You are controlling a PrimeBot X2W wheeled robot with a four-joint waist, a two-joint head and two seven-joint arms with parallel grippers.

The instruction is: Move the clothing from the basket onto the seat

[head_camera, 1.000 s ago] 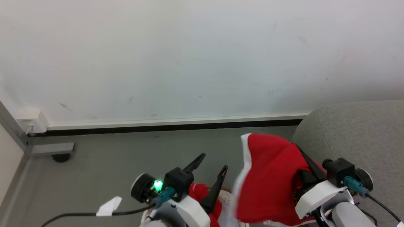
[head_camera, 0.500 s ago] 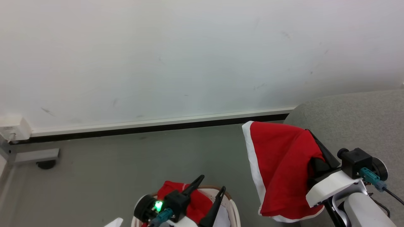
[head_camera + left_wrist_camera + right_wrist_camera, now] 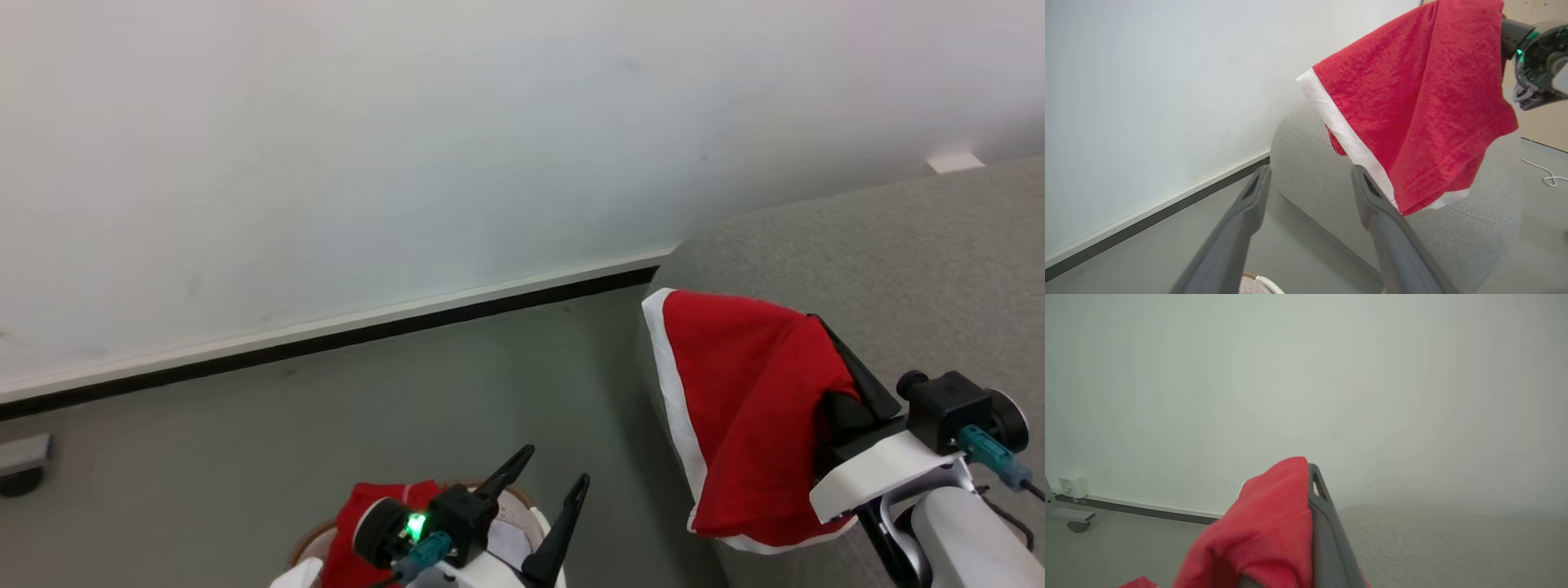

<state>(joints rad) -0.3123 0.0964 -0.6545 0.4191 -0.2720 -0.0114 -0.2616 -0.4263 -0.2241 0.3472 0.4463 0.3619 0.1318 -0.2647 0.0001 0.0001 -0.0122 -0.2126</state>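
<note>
Nearest to the robot, the left pincer (image 3: 558,463) is wide open and holds nothing. It hangs just above the basket (image 3: 518,513), which sits on the floor (image 3: 326,425). A second red cloth (image 3: 351,514) lies in the basket.

A little farther and to the right, the right pincer (image 3: 824,335) is closed on the red cloth (image 3: 743,408) with the white stripe. The cloth hangs over one dark finger and hides the other one. It swings free in the air and its bottom edge does not touch anything that I can see.

Behind the cloth is the big grey seat (image 3: 898,269). Farthest away is the white wall (image 3: 408,122).

A second ago the cloth hung more over the floor, just left of the seat. The robot has turned to the right, so the whole view has shifted and the seat looks bigger. Now the cloth hangs at the seat's round left end.

I think the carrying is nearly done. The cloth is out of the basket but not yet on the seat. Next the arm needs to reach farther over the seat, go down and let go. After that, the second red cloth needs the same trip.
</note>
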